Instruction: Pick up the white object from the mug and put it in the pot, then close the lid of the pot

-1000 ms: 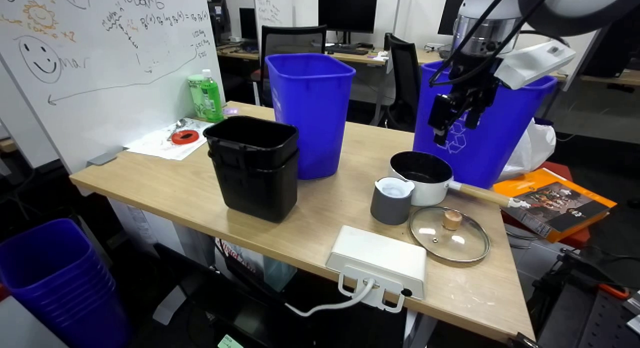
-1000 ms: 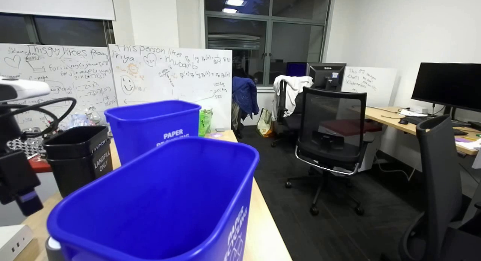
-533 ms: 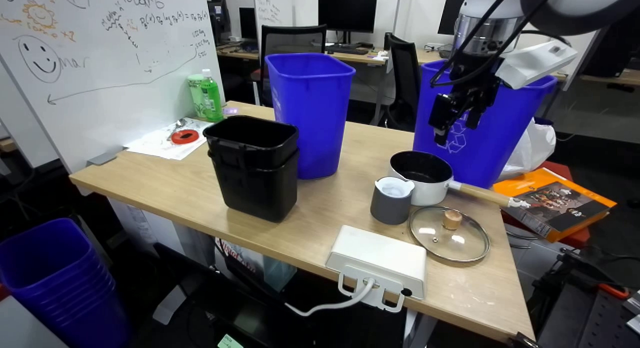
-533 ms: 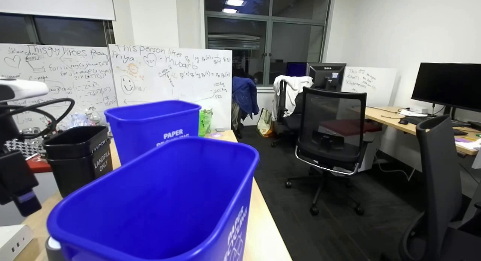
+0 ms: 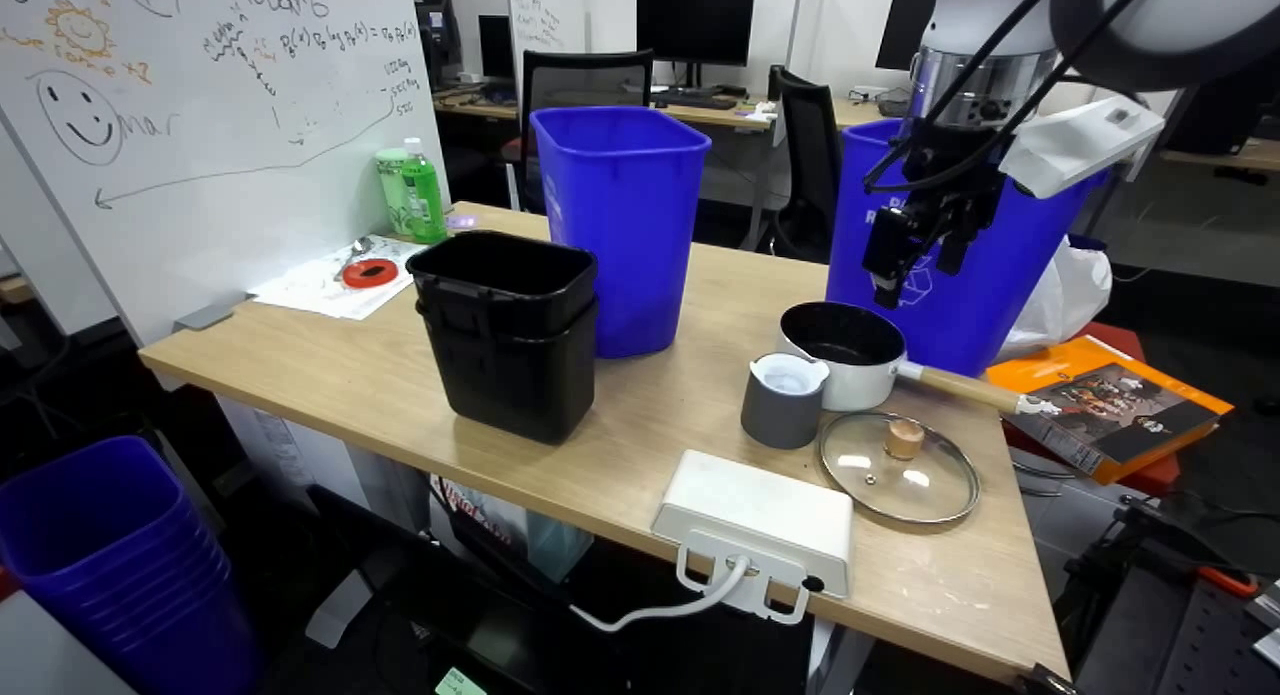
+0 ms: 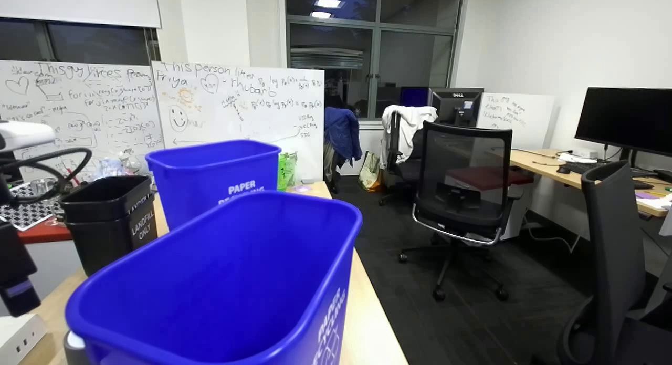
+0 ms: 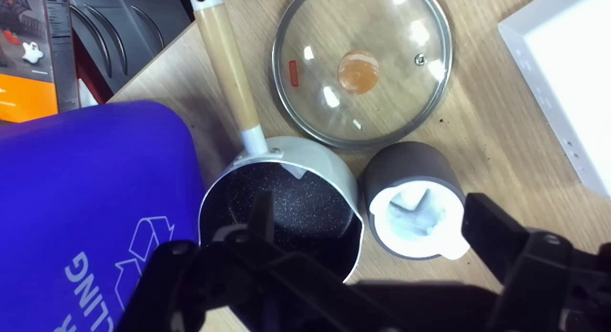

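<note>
The dark grey mug (image 5: 778, 415) stands upright on the table, close beside the pot. A white lining with a small tab shows at its mouth in the wrist view, and a pale white object (image 7: 414, 197) lies inside. The white pot (image 5: 860, 385) is uncovered, dark inside, with a wooden handle. The glass lid (image 5: 925, 487) lies flat on the table, its wooden knob up; it also shows in the wrist view (image 7: 391, 105). My gripper (image 5: 915, 278) is open and empty above the pot. In the wrist view its fingers (image 7: 372, 216) are spread, one over the pot, one past the mug.
A tall blue bin (image 5: 960, 325) stands right behind the pot. Another blue bin (image 5: 625, 245) and black bins (image 5: 515, 365) stand farther along the table. A white box with a cable (image 5: 755, 500) sits at the table edge near the lid. An orange box (image 5: 1110, 405) lies beyond the pot's handle.
My gripper has moved slightly down in an exterior view, mostly within the last half second. The mug, pot and lid have not moved.
</note>
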Controlling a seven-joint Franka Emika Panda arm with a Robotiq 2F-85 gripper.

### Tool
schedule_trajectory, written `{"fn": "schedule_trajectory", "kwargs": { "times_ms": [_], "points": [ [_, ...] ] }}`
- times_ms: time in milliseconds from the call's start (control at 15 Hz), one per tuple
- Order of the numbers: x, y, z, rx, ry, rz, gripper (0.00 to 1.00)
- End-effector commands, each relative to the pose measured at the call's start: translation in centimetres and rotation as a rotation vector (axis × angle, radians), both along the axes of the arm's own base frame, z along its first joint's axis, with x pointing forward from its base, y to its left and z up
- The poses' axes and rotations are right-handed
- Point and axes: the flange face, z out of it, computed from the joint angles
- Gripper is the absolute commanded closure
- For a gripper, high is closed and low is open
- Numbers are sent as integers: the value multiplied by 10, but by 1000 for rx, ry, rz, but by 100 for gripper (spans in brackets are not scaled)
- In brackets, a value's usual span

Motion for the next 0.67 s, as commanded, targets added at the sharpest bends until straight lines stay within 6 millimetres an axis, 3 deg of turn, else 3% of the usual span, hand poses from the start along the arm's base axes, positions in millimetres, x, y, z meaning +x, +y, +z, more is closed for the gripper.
{"fn": "schedule_trajectory", "kwargs": {
  "times_ms": [0, 267, 600],
  "points": [
    [-21, 8, -3, 28, -8, -24, 0],
    [-47, 8, -17, 26, -36, -110, 0],
    [-76, -5, -52, 34, -63, -220, 0]
  ]
}}
